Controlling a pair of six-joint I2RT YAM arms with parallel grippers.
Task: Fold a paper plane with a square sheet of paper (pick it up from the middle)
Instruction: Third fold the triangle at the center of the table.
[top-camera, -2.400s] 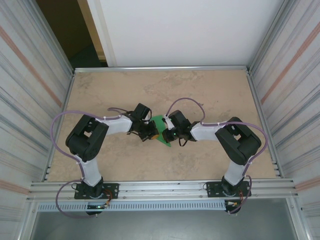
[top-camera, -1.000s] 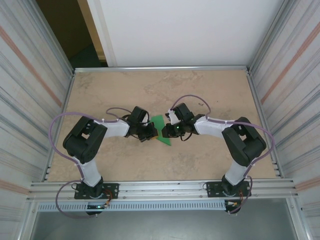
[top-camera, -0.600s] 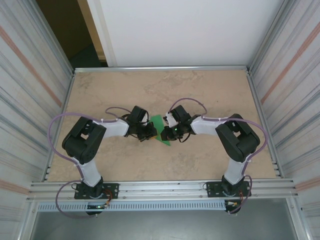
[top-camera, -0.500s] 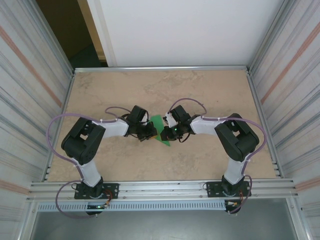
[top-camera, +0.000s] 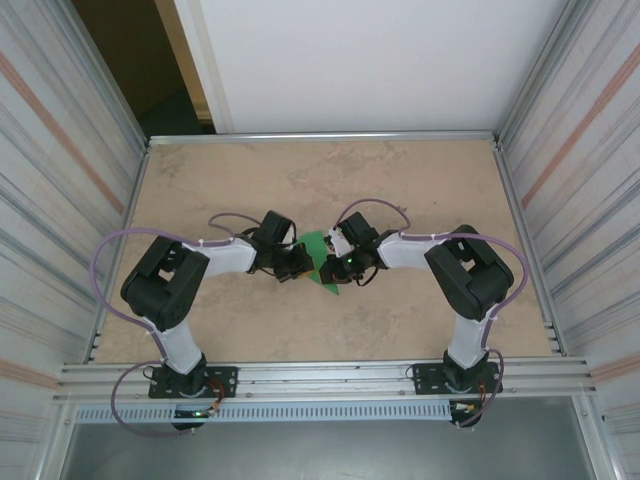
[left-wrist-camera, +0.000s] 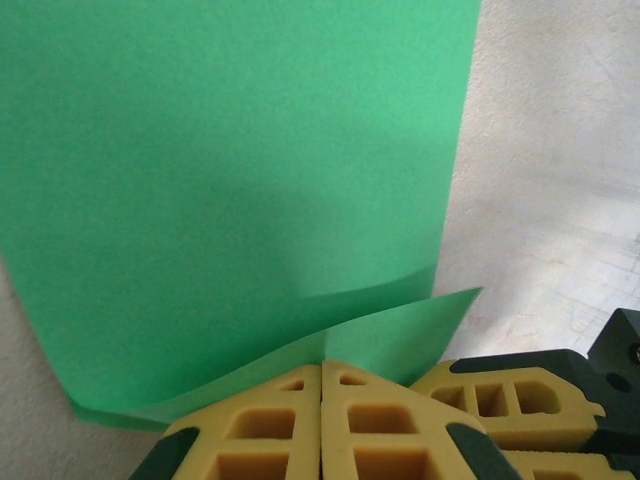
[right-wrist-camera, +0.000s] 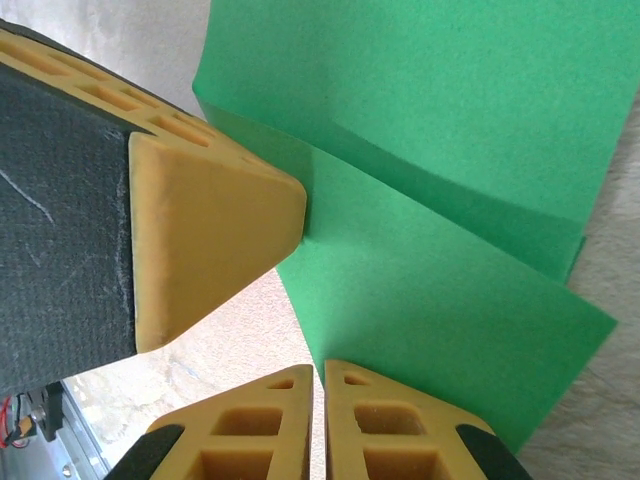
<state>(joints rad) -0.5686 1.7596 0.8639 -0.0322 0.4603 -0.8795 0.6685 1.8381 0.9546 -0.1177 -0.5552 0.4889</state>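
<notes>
Mid-table, between the two arms: the bright green square sheet of paper (top-camera: 322, 258), doubled over so two layers show with a soft crease across it (no dart shape yet). Your left gripper (left-wrist-camera: 322, 372) has its jaws pressed together on the edge of the raised upper layer. Your right gripper (right-wrist-camera: 320, 378) is slightly open, the sheet's edge running into its tips. By my reading, you work from opposite sides so the layers stay aligned while the fold sets. Whether the paper touches the beige stone-look table (top-camera: 420, 180) is unclear.
</notes>
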